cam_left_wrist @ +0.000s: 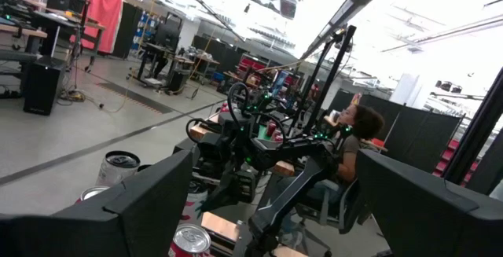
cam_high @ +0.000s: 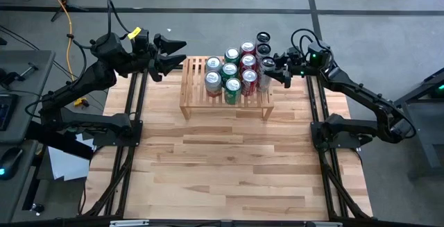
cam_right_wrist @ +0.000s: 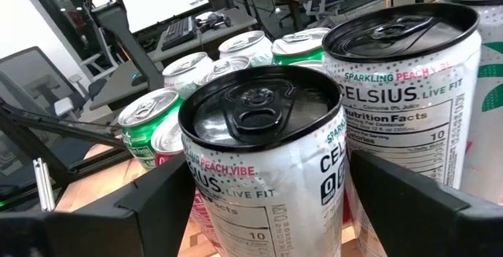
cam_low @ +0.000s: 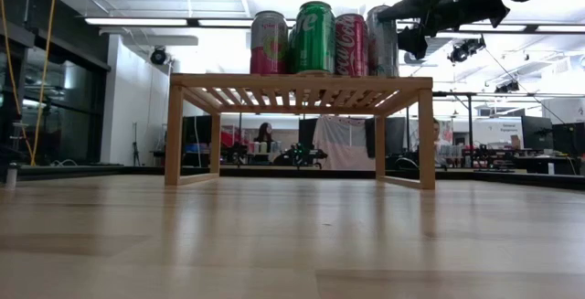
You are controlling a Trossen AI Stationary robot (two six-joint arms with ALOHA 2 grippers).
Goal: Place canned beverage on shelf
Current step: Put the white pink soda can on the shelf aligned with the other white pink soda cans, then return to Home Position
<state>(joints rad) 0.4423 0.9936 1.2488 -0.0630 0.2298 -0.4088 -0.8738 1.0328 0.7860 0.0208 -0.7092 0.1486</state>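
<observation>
Left gripper (cam_high: 182, 53) raised and waiting at the far left side, jaws spread wide, arm bent at the elbow. Right gripper (cam_high: 272, 71) reaching inward from the right, wrist level, jaws parted.

The shelf (cam_high: 226, 96) sits at the far middle of the desk (cam_high: 229, 171), and its larger right part is packed tight: the cluster of cans (cam_high: 232, 74) stands shoulder to shoulder, no gap to slip jaws between them. The left end of the slats (cam_high: 194, 81) is bare, open from above and from the left. The right gripper (cam_high: 279, 72) crowds the right end, jaws spread around a white Celsius can (cam_right_wrist: 263, 163), a second Celsius can (cam_right_wrist: 413, 84) just beside. The left gripper (cam_high: 173, 55) hangs off the shelf's left far corner. The near desk lies wide open.
</observation>
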